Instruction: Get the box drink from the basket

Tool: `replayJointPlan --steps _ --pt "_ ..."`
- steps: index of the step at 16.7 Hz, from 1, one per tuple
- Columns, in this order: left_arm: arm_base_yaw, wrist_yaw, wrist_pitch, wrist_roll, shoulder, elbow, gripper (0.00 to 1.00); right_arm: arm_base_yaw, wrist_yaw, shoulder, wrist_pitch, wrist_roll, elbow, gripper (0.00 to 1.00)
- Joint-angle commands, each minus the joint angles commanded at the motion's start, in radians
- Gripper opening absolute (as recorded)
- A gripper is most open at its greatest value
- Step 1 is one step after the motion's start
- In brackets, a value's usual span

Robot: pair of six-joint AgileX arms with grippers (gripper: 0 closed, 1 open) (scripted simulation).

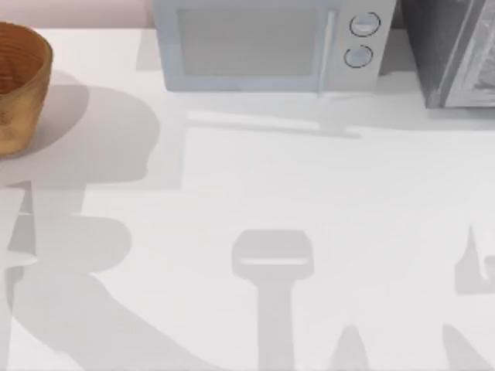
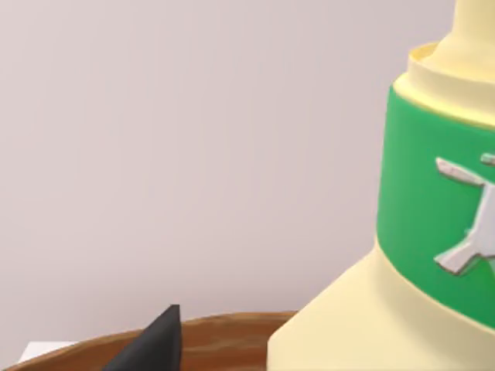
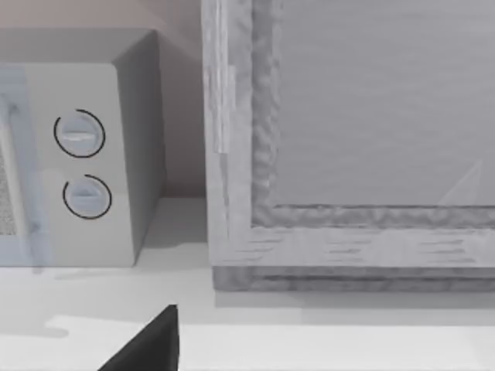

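The basket (image 1: 19, 85), round, orange-brown and woven, stands at the table's far left edge near the back. In the left wrist view the box drink (image 2: 402, 232) looms very close: a pale-yellow body with a green neck band carrying a white print. It stands upright above the basket's brown rim (image 2: 224, 332). A dark tip of my left gripper (image 2: 155, 344) pokes in just beside the drink, apart from it. A dark tip of my right gripper (image 3: 151, 344) hangs over the white table, facing the back right corner.
A grey microwave (image 1: 267, 42) with two round knobs stands at the back middle. A grey cabinet (image 1: 452, 50) sits at the back right. Arm shadows fall across the white table (image 1: 309, 193).
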Motion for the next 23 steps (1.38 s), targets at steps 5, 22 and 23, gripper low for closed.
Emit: replayJointPlan --steps 5,22,23 --pt "0.0 0.0 0.0 0.0 0.0 0.0 0.7 0.0 0.0 0.0 0.0 0.0 0.0 1.0" --pt "0.0 0.0 0.0 0.0 0.0 0.0 0.0 0.0 0.0 0.0 0.0 0.0 0.0 1.0" --pt "0.008 0.001 -0.002 0.003 -0.023 0.0 0.0 0.0 0.0 0.0 0.0 0.0 0.0 1.0"
